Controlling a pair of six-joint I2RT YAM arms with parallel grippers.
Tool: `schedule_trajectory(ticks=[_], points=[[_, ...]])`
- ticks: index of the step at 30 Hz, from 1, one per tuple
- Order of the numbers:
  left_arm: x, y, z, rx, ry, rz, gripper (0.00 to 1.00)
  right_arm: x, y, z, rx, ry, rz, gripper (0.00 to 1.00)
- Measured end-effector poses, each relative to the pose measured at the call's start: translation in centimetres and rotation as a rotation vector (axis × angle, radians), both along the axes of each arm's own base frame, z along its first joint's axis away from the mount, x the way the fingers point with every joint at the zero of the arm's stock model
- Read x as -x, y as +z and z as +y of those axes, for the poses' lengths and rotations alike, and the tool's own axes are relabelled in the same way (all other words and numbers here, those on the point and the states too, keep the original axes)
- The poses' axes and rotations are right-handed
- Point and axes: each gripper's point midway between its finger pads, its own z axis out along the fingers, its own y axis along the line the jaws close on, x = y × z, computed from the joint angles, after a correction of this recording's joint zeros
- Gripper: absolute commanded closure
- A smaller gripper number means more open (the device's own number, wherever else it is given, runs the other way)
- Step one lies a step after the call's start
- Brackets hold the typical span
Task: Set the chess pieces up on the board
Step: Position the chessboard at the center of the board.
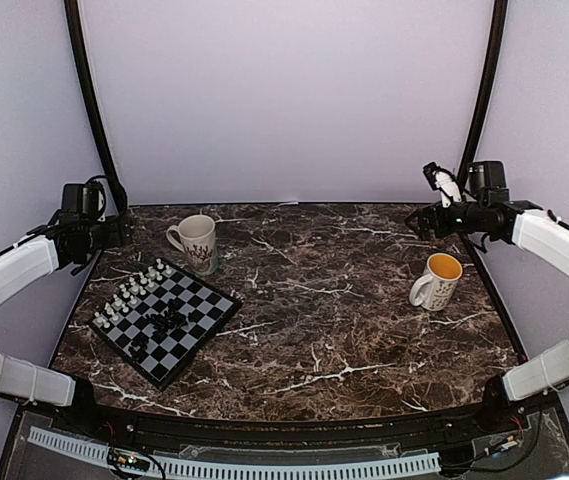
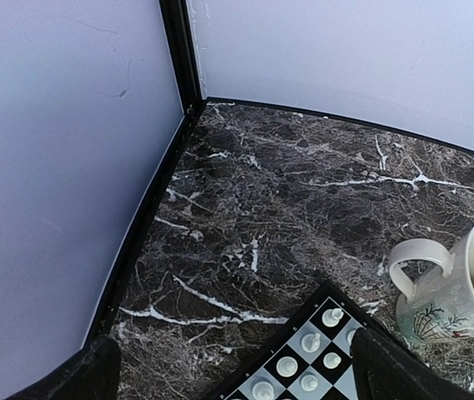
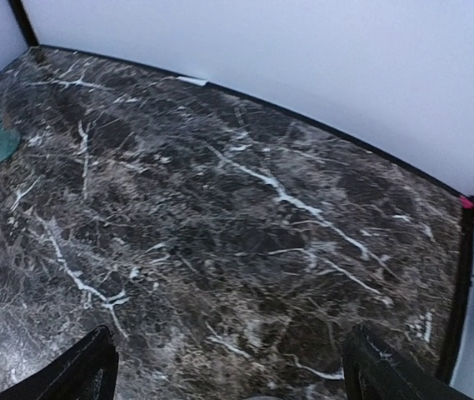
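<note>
Chessboard point(image 1: 167, 320) at lower left of the top view: white pieces point(image 1: 129, 293) ranked along its upper-left edge, black pieces point(image 1: 169, 322) heaped mid-board. Both grippers hang released, jaws wide, left gripper point(image 2: 237, 377) above the board's upper corner, right gripper point(image 1: 416, 222) at upper right. A sound next pick takes one black piece from the heap's fringe, descending vertically.
</note>
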Motion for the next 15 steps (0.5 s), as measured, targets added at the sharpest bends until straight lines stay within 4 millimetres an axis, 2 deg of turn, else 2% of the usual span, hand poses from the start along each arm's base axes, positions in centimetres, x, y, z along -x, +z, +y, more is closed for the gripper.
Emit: schedule_trajectory(ticks=[8, 9, 13, 15], points=[[1.2, -2.2, 1.9, 0.022, 0.096, 0.050, 0.02, 0.2, -5.5, 9.7, 0.052, 0.301, 0.105, 0.18], [1.2, -2.5, 2.1, 0.016, 0.104, 0.060, 0.06, 0.3, -6.1, 11.2, 0.056, 0.341, 0.115, 0.19], [1.0, -4.2, 3.1, 0.034, 0.120, 0.129, 0.40, 0.9, -8.2, 16.8, 0.071, 0.489, 0.152, 0.24], [0.8, -5.1, 3.7, 0.077, 0.126, 0.156, 0.54, 1.4, -9.0, 19.3, 0.075, 0.551, 0.166, 0.27]])
